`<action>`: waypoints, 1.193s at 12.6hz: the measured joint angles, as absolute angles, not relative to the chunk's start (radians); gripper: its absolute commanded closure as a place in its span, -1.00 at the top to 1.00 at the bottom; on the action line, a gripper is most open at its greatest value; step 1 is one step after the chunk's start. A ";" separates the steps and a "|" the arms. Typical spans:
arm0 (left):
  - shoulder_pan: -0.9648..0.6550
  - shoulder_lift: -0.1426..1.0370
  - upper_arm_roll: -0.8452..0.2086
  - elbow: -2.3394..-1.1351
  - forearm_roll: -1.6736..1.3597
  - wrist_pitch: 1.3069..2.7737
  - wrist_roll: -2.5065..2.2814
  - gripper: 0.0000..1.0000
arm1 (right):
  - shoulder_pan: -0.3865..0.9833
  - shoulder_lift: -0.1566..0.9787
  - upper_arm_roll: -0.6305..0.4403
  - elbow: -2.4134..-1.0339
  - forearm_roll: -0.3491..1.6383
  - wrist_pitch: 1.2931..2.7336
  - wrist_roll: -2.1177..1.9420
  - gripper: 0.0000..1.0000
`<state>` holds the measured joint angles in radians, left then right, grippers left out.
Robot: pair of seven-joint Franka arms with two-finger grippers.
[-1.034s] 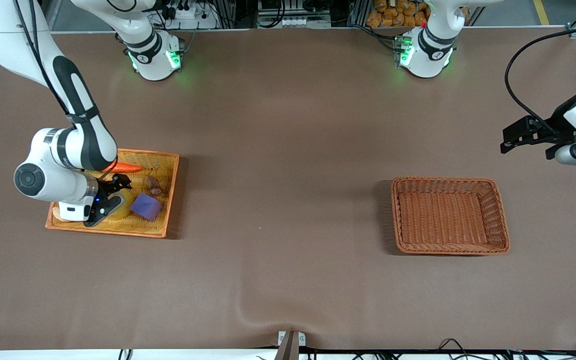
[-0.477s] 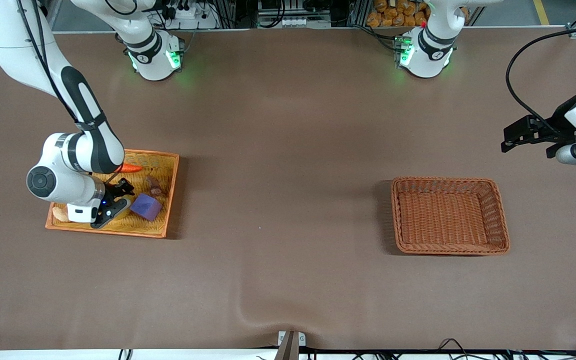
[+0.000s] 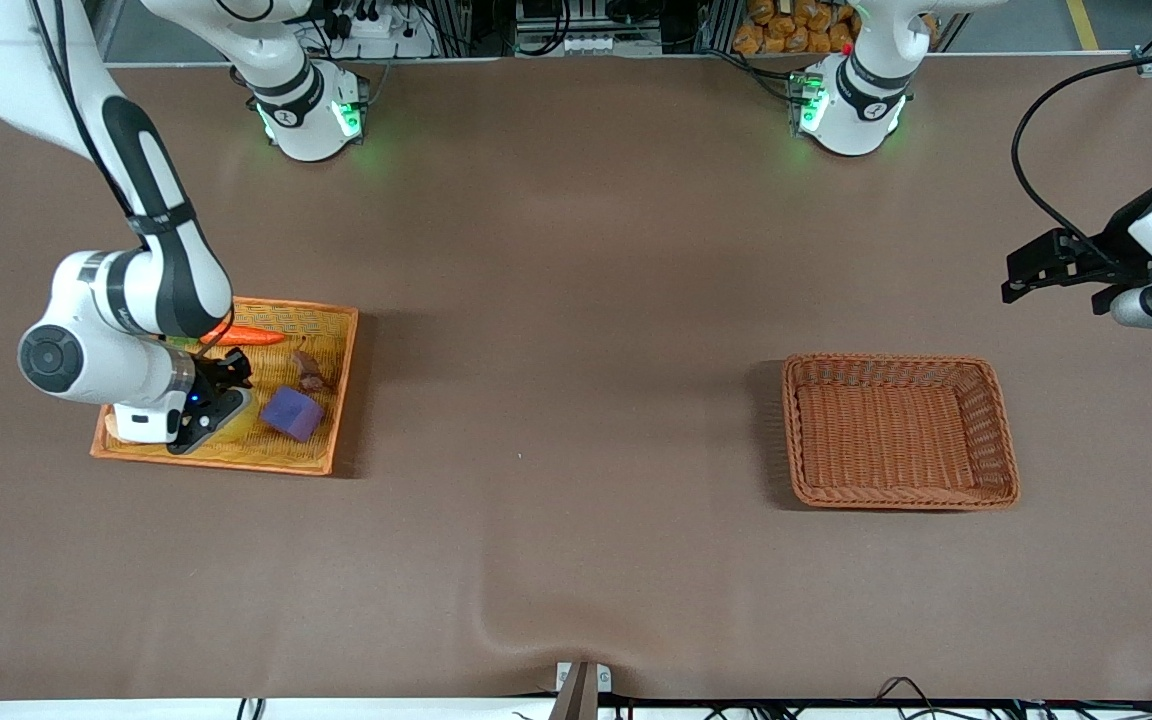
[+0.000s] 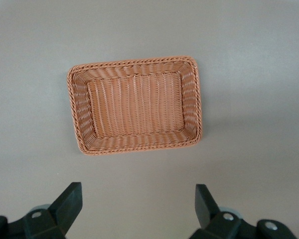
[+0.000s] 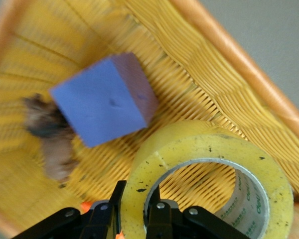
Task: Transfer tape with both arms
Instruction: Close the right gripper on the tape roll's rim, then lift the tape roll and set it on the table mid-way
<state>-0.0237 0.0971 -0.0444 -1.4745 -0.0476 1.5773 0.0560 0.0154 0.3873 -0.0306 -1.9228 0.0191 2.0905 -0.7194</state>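
Down over the yellow tray (image 3: 321,440) at the right arm's end of the table, the right gripper (image 5: 134,205) is clamped on the tape (image 5: 209,184): one finger presses the outside of the ring's wall and the other sits inside the grey core, so the wall is pinched between them. From the front camera the right gripper (image 3: 204,415) covers most of the roll, and only a sliver of yellow tape (image 3: 236,417) shows beside its fingers, over the middle of the tray's side nearest the camera. Just beside the gripper, toward the middle of the table, the purple cube (image 3: 291,413) lies on the tray's weave, close to the roll; whether they touch cannot be told. Past the cube from the gripper sits a small brown lump (image 3: 310,372), and an orange carrot-shaped piece (image 3: 248,337) lies along the tray's edge toward the robots' bases, partly under the right arm's wrist. Well apart, the left gripper (image 4: 138,205) hangs with its fingers (image 4: 70,201) spread wide and holding nothing. It waits above bare table near the brown wicker basket (image 4: 198,107), on the side toward the bases, at the left arm's end of the table.
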 measured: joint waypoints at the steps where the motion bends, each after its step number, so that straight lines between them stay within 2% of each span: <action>1: -0.024 0.097 -0.045 -1.474 -0.048 1.577 0.056 1.00 | 0.036 0.366 -0.030 -1.889 0.019 2.023 -0.690 -1.00; 4: -0.024 0.097 -0.045 -1.474 -0.048 1.577 0.056 1.00 | 0.129 0.325 -0.024 -1.726 0.022 1.799 -0.549 -1.00; 7: -0.025 0.097 -0.048 -1.474 -0.048 1.577 0.056 1.00 | 0.311 0.324 -0.011 -1.625 0.052 1.768 -0.309 -1.00; 10: -0.026 0.097 -0.051 -1.474 -0.048 1.575 0.056 1.00 | 0.520 0.380 -0.005 -1.578 0.161 1.856 0.015 -1.00; 13: -0.029 0.096 -0.054 -1.473 -0.048 1.575 0.056 1.00 | 0.665 0.561 -0.006 -1.480 0.175 2.035 0.269 -1.00; 15: -0.034 0.096 -0.060 -1.473 -0.048 1.575 0.056 1.00 | 0.715 0.681 -0.008 -1.412 0.174 2.084 0.343 -1.00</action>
